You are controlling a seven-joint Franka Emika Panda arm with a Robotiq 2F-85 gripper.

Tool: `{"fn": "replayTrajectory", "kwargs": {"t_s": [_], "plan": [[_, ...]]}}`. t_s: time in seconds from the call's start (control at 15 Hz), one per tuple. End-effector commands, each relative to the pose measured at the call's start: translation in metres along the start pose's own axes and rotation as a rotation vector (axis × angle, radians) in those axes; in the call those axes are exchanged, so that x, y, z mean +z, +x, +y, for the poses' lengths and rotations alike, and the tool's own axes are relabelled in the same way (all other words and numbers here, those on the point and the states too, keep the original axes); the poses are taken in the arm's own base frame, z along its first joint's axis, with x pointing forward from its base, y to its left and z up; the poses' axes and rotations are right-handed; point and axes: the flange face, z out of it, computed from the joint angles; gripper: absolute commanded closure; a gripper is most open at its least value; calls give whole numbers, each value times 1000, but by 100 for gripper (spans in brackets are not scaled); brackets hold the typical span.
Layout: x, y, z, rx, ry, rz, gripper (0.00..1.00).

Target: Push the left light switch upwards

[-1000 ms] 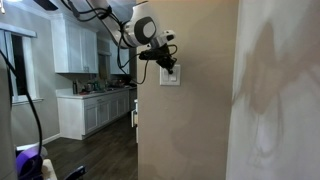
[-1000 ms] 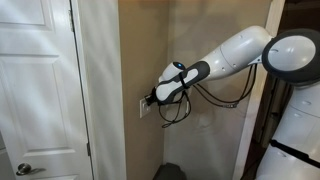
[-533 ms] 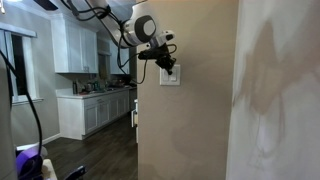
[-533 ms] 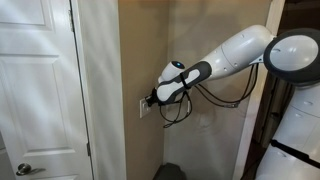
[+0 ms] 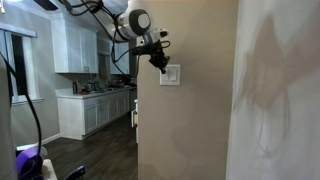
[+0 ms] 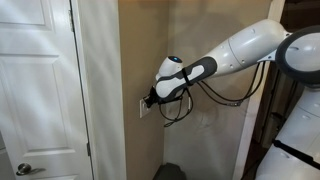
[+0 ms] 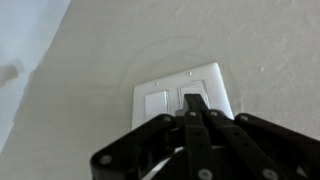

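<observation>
Right, nearest the wrist camera is my gripper [image 7: 193,101], fingers pressed together into one blunt tip and carrying nothing. That tip overlaps the plate [image 7: 216,74] from below and lines up with the right switch [image 7: 180,102] in the wrist view, the left one on the wall, which I want. The other switch [image 7: 157,104] sits just beside the tip, to its left in the wrist view, only its upper part uncovered. The wanted switch's long axis runs up and down the plate, about parallel to the fingers as they come in, so the push has to travel along that length toward the top edge. I judge the coming move needs contact low on the rocker and a stroke upward. Whether the tip touches the plate I cannot tell from the wrist view. In an exterior view the gripper [image 5: 158,60] hangs by the upper corner of the plate [image 5: 171,76], seemingly just clear of the wall [image 5: 190,120]. In an exterior view set nearly edge-on to the plate [image 6: 145,108], the gripper [image 6: 151,98] is close against it, the arm [image 6: 235,55] reaching in behind. I cannot read which way either rocker is tipped. Further off are a door [image 6: 40,80] and kitchen cabinets [image 5: 75,45].
</observation>
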Motion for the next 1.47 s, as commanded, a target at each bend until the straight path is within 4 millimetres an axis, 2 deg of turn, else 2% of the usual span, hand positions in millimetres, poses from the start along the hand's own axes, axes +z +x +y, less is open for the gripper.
{"fn": "replayTrajectory", "kwargs": {"t_s": [0.0,0.33,0.87,1.2,1.4], "plan": [[-11,7,-8,-10,14,3,100],[-6,13,-13,-3,37,6,100],[8,10,-7,27,34,-19,100],[16,17,4,42,6,-7,100],[18,24,-2,35,36,3,100]]}}
